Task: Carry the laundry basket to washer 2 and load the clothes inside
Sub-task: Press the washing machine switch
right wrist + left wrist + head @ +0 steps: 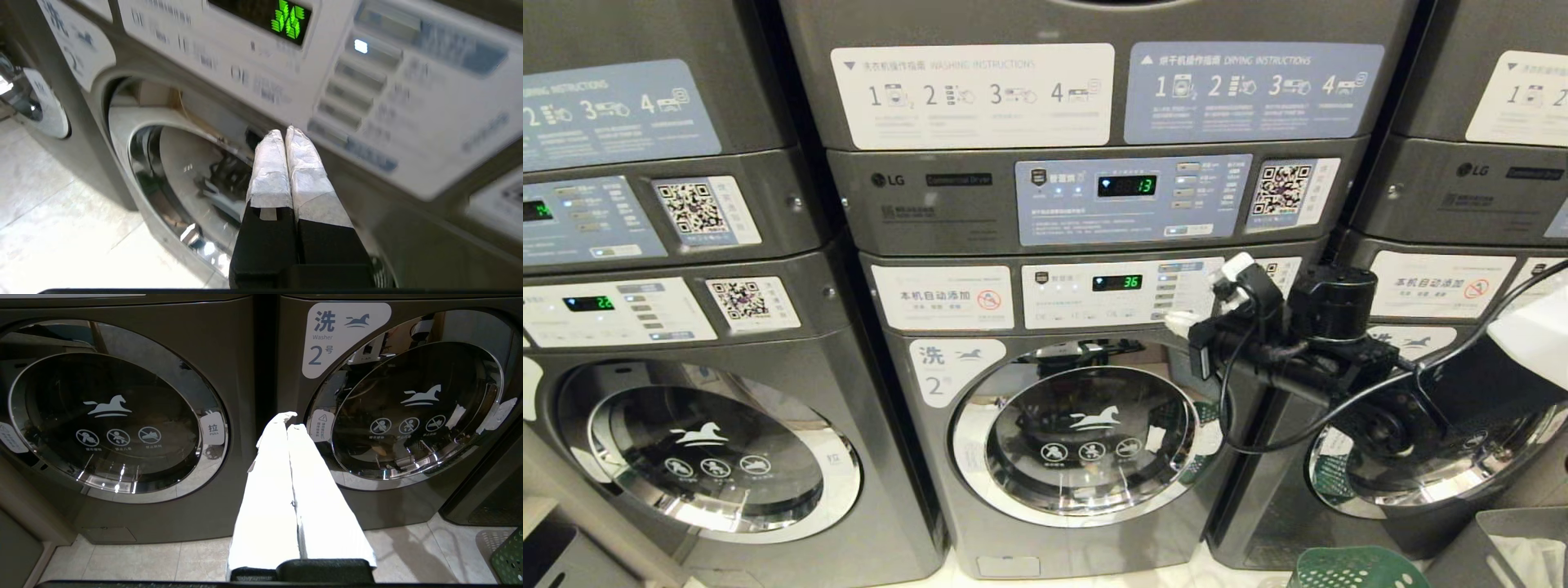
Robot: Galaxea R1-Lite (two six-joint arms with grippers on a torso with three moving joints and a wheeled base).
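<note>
2 grippers are present, and only the right gripper is at work: it sits at right of centre in the head view, fingers pressed together and holding nothing, with its white-wrapped tips pointing toward frame left at the upper right rim of the round chrome-ringed glass door of the grey front-loading washer marked 2. The door lies below and to frame left of the tips and appears closed; the right arm is clearly the nearer one. The coming move, as a judgement, turns on getting the tips to the door's right-hand edge, where a pull point would be expected, though no handle can be made out. The left gripper is parked low, jaws together and empty, aimed at the seam between the left-hand washer and washer 2. The green perforated plastic laundry basket stands on the floor at the bottom right of the head view, below the right arm; its contents cannot be seen. Legible writing: "LG" and "WASHING INSTRUCTIONS", "DRYING INSTRUCTIONS" above; displays reading 13 and 36; "洗 Washer 2号" on the white label; "拉 PULL" on the neighbouring door's tag.
</note>
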